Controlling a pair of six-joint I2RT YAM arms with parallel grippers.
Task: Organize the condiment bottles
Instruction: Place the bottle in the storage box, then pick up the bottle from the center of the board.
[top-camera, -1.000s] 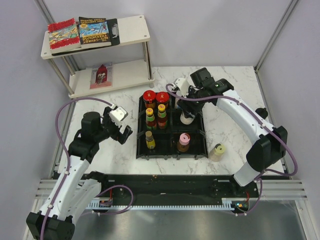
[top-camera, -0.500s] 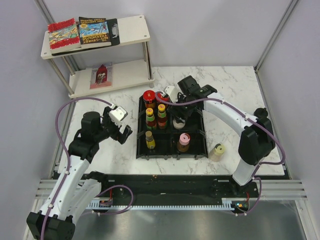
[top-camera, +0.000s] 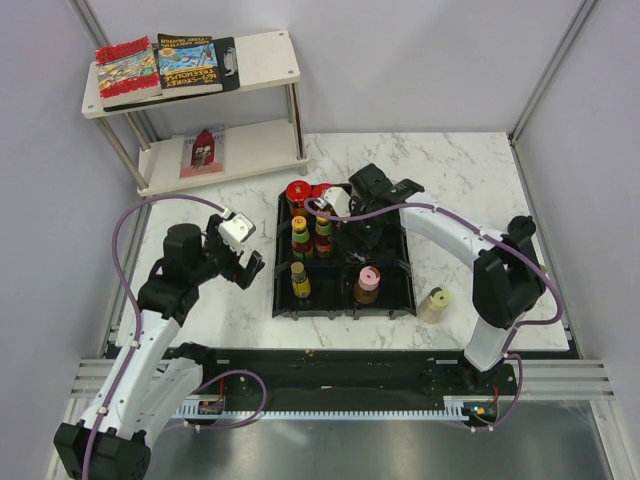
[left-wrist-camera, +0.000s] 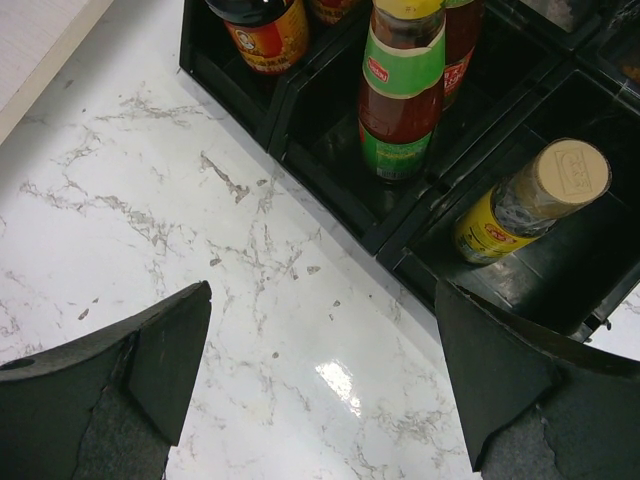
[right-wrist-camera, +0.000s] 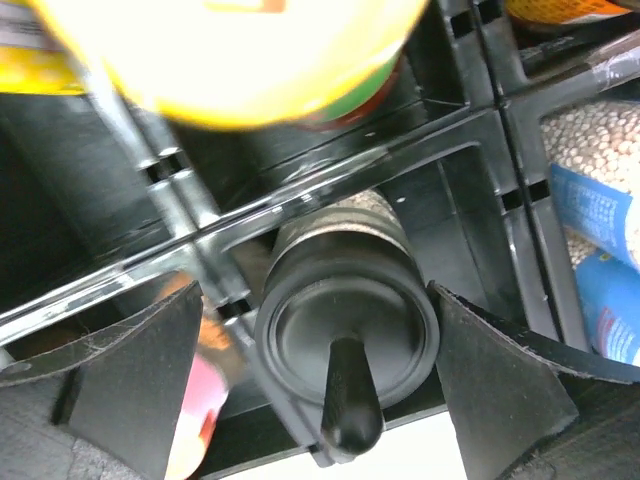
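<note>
Between the spread right jaws, a black-capped jar (right-wrist-camera: 345, 335)

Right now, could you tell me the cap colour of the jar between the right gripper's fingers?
Black cap, clearest in the right wrist view.

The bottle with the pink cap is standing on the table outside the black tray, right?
No. The bottle with the pink cap stands inside the black tray, in a front compartment, as the top view shows. The one outside on the table is the cream-capped jar.
</note>
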